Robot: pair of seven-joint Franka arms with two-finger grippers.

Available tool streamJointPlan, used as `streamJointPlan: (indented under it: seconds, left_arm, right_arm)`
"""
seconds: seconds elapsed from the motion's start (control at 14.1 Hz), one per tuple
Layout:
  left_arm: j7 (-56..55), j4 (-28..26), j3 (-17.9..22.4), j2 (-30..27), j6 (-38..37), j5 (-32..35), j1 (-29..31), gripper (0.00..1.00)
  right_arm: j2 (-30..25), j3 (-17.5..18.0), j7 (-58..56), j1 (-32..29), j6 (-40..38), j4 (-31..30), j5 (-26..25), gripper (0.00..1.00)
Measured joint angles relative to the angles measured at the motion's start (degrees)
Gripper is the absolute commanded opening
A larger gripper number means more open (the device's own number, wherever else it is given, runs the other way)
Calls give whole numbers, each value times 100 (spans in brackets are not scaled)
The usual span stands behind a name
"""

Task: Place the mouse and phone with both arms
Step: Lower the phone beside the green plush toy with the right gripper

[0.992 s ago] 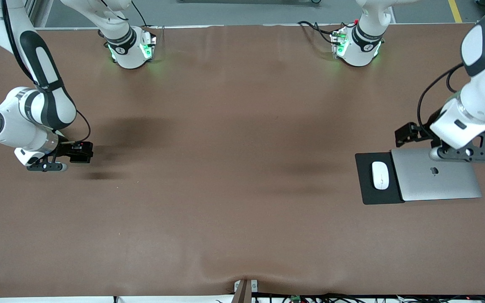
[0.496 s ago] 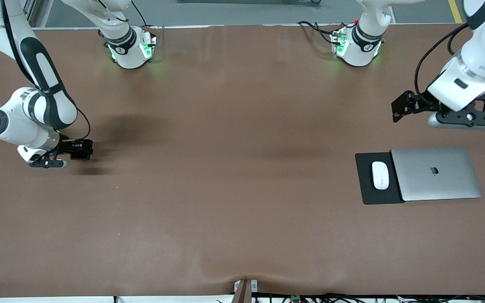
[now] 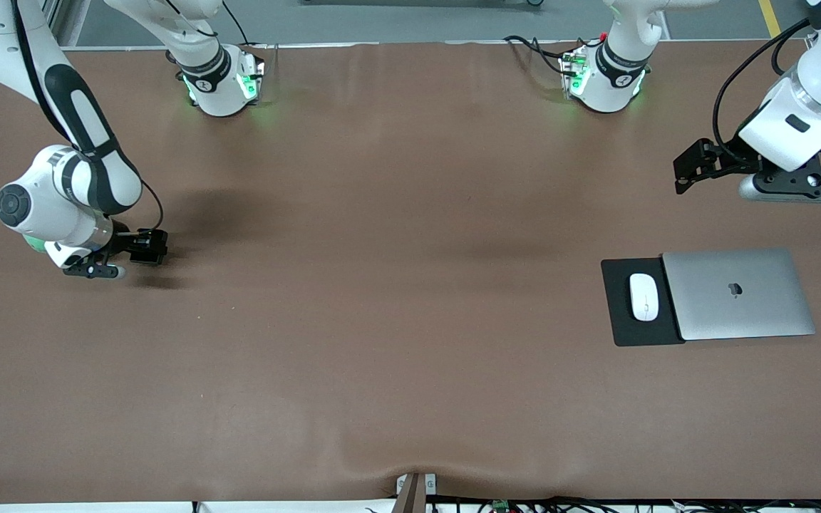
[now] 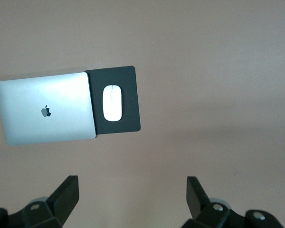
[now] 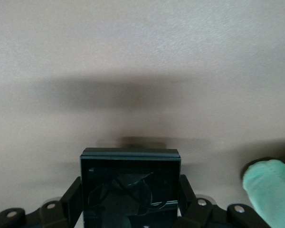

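The brown counter [image 3: 396, 320] carries a closed laptop [image 3: 738, 293] and a black mat [image 3: 621, 324] bearing the mouse [image 3: 643, 296]. The left gripper [image 3: 795, 187], fingers spread and empty, has lifted away above them, the mouse apparently placed. The right gripper [image 3: 93, 269], clenched on the phone [image 5: 130, 190], has drifted inward, low over bare counter, delivery still pending.

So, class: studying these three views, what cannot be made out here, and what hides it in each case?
- Phone, right wrist view: its lower part is cut off by the frame edge; in the front view the right gripper covers it.
- Left gripper, left wrist view: only its open fingertips show.
- Mat: partly under the laptop.
- Mouse: its underside.
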Motion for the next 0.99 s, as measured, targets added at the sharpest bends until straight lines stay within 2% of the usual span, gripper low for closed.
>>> streamJointPlan:
  seconds: [0.28, 0.42, 0.57, 0.64, 0.71, 0.99]
  left_arm:
    - [213, 0, 338, -13, -11, -125, -186, 100]
    - [228, 0, 368, -14, -12, -136, -191, 100]
    - [228, 1, 367, -14, -12, -137, -195, 100]
    - [228, 9, 367, -14, -11, -154, -196, 100]
    - [228, 26, 367, -14, -11, -203, -199, 100]
    - [228, 126, 368, -2, -10, -316, -235, 100]
  right_arm:
    - [-1, 19, 100, 20, 59, -40, 0, 45]
    - [0, 19, 109, 21, 380, -198, 0, 50]
    - [4, 19, 116, 20, 702, -409, 0, 62]
    - [4, 19, 121, 21, 746, -457, 0, 83]
    - [4, 19, 135, 21, 749, -471, 0, 100]
    - [-24, 19, 149, 21, 627, -443, 0, 100]
